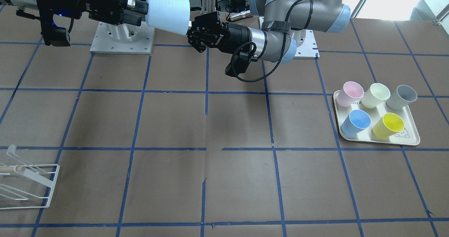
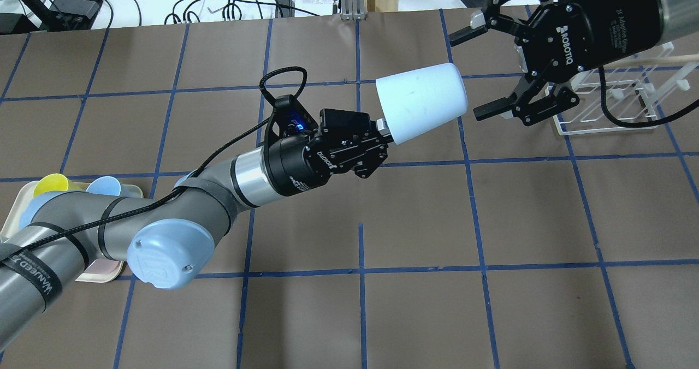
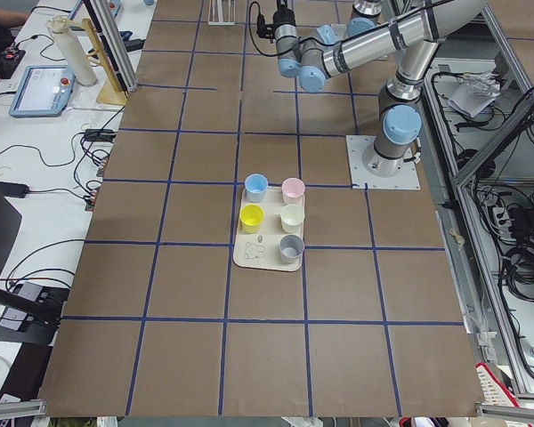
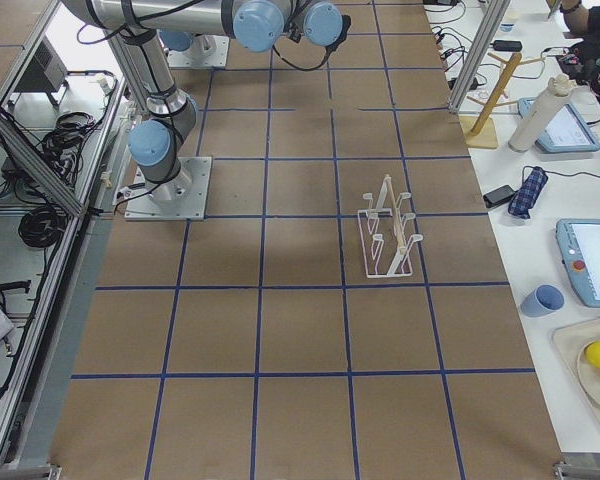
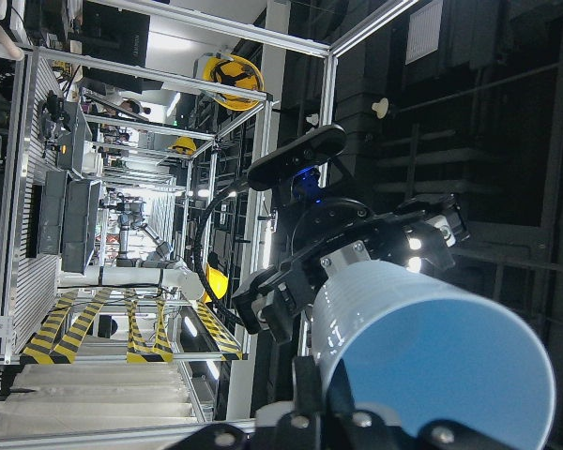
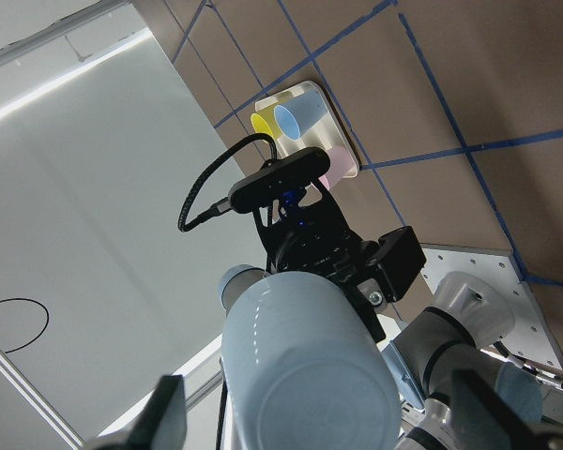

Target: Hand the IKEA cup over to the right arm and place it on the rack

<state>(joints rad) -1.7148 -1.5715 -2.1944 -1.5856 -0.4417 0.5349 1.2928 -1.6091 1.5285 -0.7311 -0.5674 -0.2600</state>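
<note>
Left gripper [image 2: 382,130] is clamped on the cup's [image 2: 420,100] rim and holds it sideways above the worktop [image 2: 415,221]. Right gripper [image 2: 474,71] is wide open around the cup's base. We're mid-handover: right should close firmly before left lets go, then go to the rack [image 4: 388,235].

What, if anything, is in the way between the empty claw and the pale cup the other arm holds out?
Nothing visible. The cup, gripped at its rim by the left gripper, points its closed end straight at the open right gripper, with only air between them.
</note>
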